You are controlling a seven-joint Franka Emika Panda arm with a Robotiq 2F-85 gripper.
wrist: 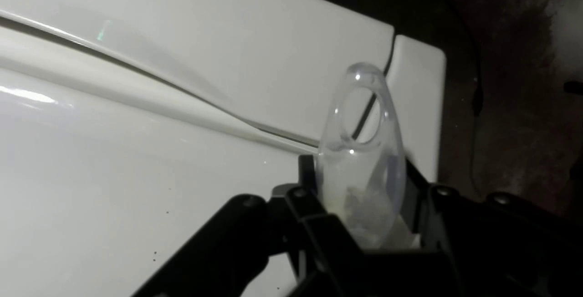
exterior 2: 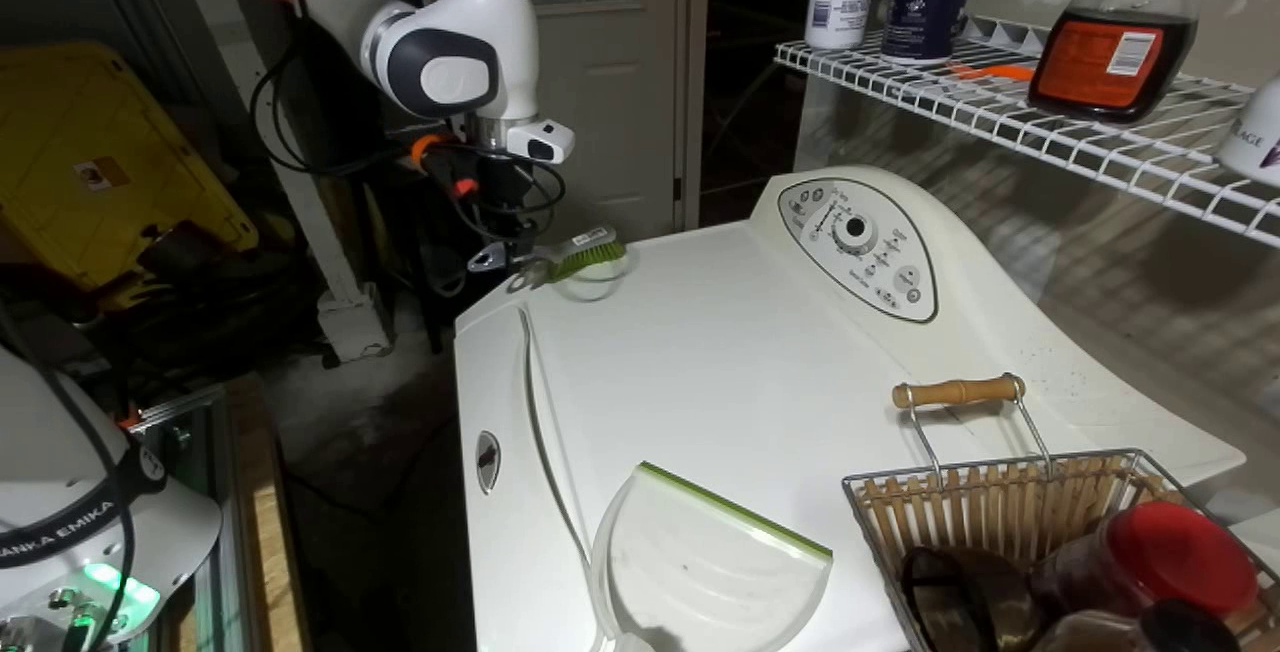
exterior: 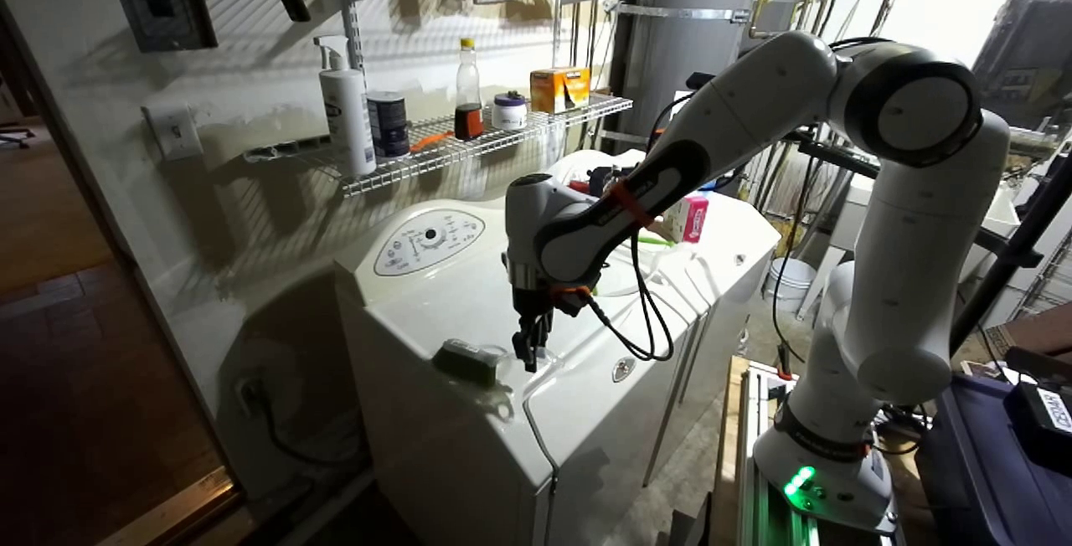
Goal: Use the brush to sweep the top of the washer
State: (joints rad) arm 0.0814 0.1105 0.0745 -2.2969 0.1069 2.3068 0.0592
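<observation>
Washer (exterior 2: 720,362) is the sweep surface; dustpan (exterior 2: 720,572) lies on top, presumably to sweep into. My gripper (wrist: 360,174), a finger each side, pinches the brush (exterior 2: 588,246) by its clear handle (wrist: 360,187) so bristles (exterior 2: 595,257) point down near the edge; can't tell if they touch
</observation>
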